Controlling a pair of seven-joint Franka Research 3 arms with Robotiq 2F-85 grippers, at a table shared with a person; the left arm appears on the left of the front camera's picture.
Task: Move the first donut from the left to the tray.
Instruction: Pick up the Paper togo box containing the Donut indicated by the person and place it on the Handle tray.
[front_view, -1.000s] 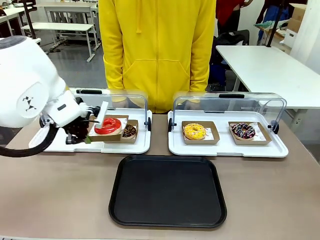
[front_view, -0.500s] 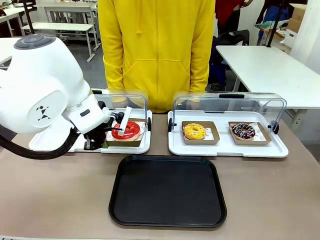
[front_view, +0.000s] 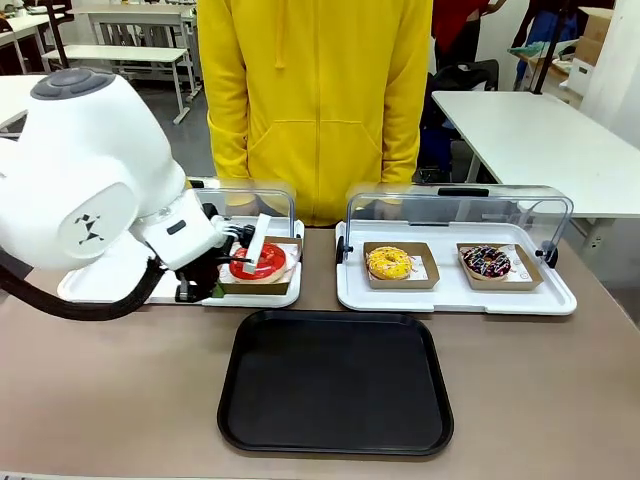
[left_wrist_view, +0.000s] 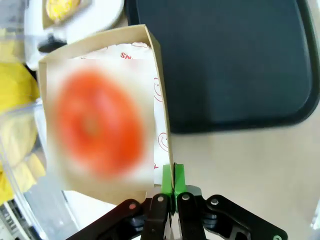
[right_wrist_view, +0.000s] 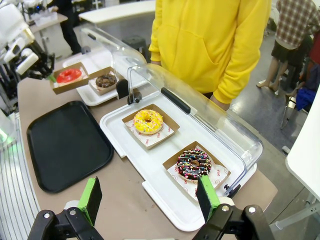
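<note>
The red-glazed donut (front_view: 258, 262) lies in a small brown cardboard tray (front_view: 284, 284) lined with white paper. My left gripper (front_view: 214, 288) is shut on that cardboard tray's side wall and holds it just above the front right corner of the left white tray. In the left wrist view the green pads (left_wrist_view: 167, 176) pinch the cardboard wall (left_wrist_view: 159, 80), and the donut (left_wrist_view: 95, 122) is blurred. The black tray (front_view: 335, 380) lies in front, close to the held donut (right_wrist_view: 68, 75). My right gripper (right_wrist_view: 148, 197) hangs open short of the right white tray, holding nothing.
A person in a yellow hoodie (front_view: 315, 100) stands at the far edge. The right white tray (front_view: 455, 296), its clear lid up, holds a yellow donut (front_view: 389, 263) and a sprinkled chocolate donut (front_view: 487, 262). A chocolate donut (right_wrist_view: 105, 80) sits on the left white tray (front_view: 105, 290).
My left arm has carried the cardboard tray with the red donut to the right, from the middle of the left white tray to its front right corner. It now hides the chocolate donut.
</note>
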